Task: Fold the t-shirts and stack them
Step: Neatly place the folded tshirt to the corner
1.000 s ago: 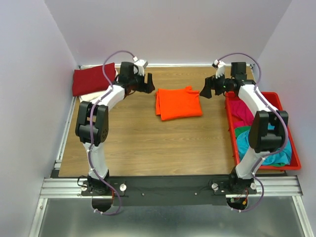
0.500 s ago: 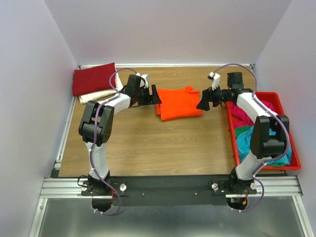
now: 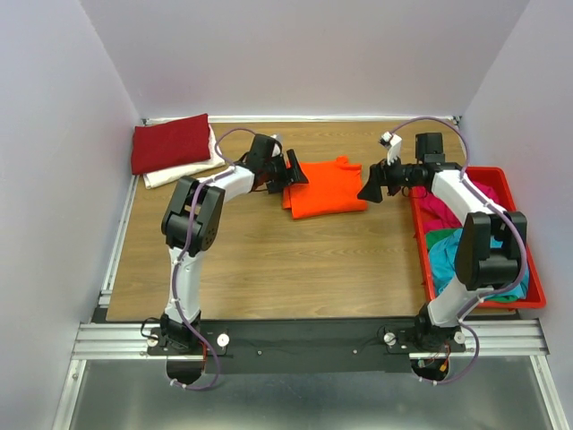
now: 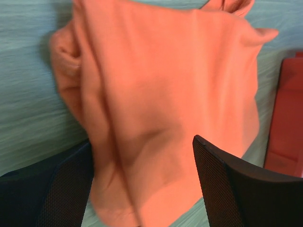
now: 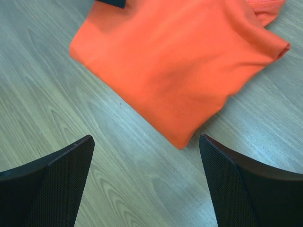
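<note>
A folded bright orange t-shirt (image 3: 326, 186) lies on the wooden table, mid-back. My left gripper (image 3: 295, 171) is open at its left edge, and in the left wrist view (image 4: 142, 184) the cloth (image 4: 161, 94) lies between the open jaws. My right gripper (image 3: 369, 185) is open just right of the shirt; in the right wrist view (image 5: 147, 179) a shirt corner (image 5: 184, 66) lies just ahead of the jaws. A folded dark red t-shirt (image 3: 170, 141) rests on a folded white one (image 3: 183, 170) at back left. Magenta (image 3: 443, 204) and teal (image 3: 474, 264) shirts lie in the tray.
A rigid red plastic tray (image 3: 537, 296) stands along the table's right side, also visible in the left wrist view (image 4: 286, 127). Pale walls close in the back and both sides. A metal rail (image 3: 304, 336) runs along the near edge.
My left gripper has moved right from near the red-white stack to the orange shirt's left edge. My right gripper has shifted slightly toward the near side, beside the shirt's right edge.
</note>
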`<action>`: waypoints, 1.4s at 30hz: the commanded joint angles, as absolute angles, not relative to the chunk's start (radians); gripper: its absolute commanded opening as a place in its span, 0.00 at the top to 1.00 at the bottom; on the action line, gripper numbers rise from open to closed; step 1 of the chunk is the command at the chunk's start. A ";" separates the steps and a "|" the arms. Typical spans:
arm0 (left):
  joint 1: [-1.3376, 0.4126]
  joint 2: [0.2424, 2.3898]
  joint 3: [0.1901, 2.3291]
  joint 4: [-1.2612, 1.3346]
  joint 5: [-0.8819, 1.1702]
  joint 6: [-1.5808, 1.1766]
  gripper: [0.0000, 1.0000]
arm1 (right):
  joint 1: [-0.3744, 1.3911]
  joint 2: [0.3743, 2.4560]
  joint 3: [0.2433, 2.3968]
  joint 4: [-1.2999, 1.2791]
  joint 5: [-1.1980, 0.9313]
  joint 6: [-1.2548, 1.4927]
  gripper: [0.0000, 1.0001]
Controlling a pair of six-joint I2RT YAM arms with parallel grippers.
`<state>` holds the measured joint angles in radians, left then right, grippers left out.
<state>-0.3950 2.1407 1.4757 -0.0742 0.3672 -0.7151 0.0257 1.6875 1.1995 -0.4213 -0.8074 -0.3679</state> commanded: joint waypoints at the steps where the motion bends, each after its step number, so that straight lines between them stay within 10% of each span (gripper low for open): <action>1: -0.434 2.203 1.473 -0.144 0.311 -0.790 0.19 | 0.005 1.651 1.187 -0.437 -0.859 -0.380 0.03; 3: -0.445 2.218 1.467 -0.138 0.327 -0.784 0.29 | 0.003 1.648 1.187 -0.437 -0.865 -0.379 0.03; 6: -0.443 2.200 1.399 -0.014 0.363 -0.802 0.75 | 0.005 1.635 1.184 -0.437 -0.876 -0.377 0.03; 11: -0.443 2.146 1.313 0.179 0.436 -0.818 1.00 | -0.035 1.631 1.181 -0.436 -0.894 -0.374 0.03; 42: -0.410 1.864 1.267 -0.138 0.263 -0.210 1.00 | -0.071 1.463 1.017 -0.463 -0.911 -0.494 0.03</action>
